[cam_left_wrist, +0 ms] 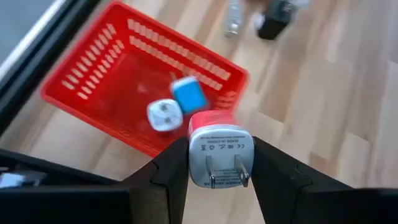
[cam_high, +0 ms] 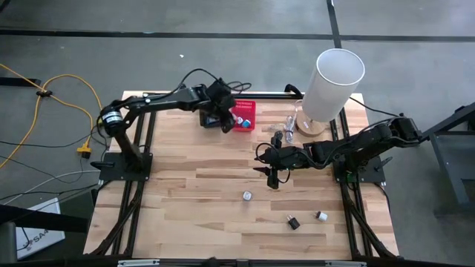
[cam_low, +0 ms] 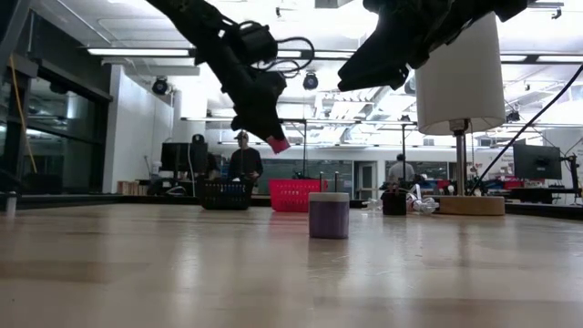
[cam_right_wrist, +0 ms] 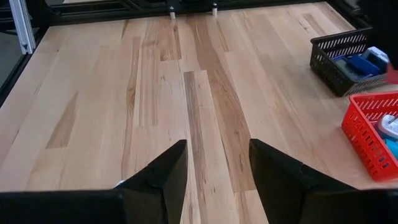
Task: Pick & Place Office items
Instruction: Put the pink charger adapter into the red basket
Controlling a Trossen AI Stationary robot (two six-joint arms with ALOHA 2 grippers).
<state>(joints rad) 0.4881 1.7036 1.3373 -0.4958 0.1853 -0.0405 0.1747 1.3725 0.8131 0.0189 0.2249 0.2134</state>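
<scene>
Left wrist view: "MADE IN CHINA" plug (cam_left_wrist: 215,155)

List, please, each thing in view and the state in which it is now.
left gripper: shut on red-topped plug adapter, held above the red basket.
right gripper: open, empty, over bare table.
red basket: upright, holds two small pieces.
black basket: upright, holds blue pieces.
white cylinder: standing upright.

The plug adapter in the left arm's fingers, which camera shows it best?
The left wrist view: the plug adapter fills the middle, prongs and label facing the camera, clamped between the left gripper fingers above the red basket. The low view shows only its pink end. The high view hides it under the arm; the right wrist view misses it.
</scene>
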